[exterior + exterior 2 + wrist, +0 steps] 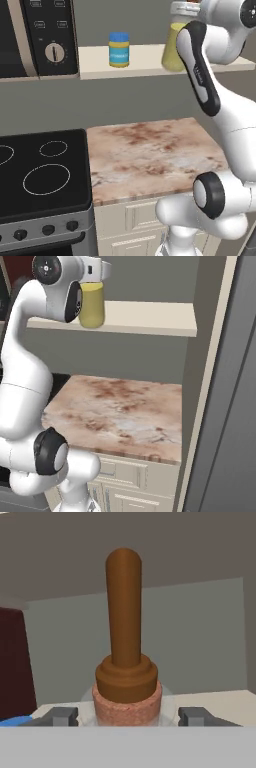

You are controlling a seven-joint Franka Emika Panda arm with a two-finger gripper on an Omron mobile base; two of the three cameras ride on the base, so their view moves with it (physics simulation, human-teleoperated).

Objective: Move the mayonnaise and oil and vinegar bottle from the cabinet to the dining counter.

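Observation:
The oil and vinegar bottle (172, 50) (92, 306), yellow-olive, is held tilted off the beige cabinet shelf (145, 62) (150, 318), at its front edge. My gripper (186, 8) (96, 271) is at its top. In the hand view the brown stopper (125, 637) rises between the fingertips (62, 716), which stand apart on either side of the neck, so my gripper (128, 716) is closed on it. The mayonnaise (119, 49), a short jar with a blue lid, sits on the shelf to the bottle's left; its blue lid (12, 721) peeks in low left. The dining counter is out of view.
A black microwave (35, 35) adjoins the shelf's left end. Below lie a marble worktop (150, 155) (120, 411) and a black stove (40, 170). A tall beige and grey panel (220, 381) bounds the shelf on the right.

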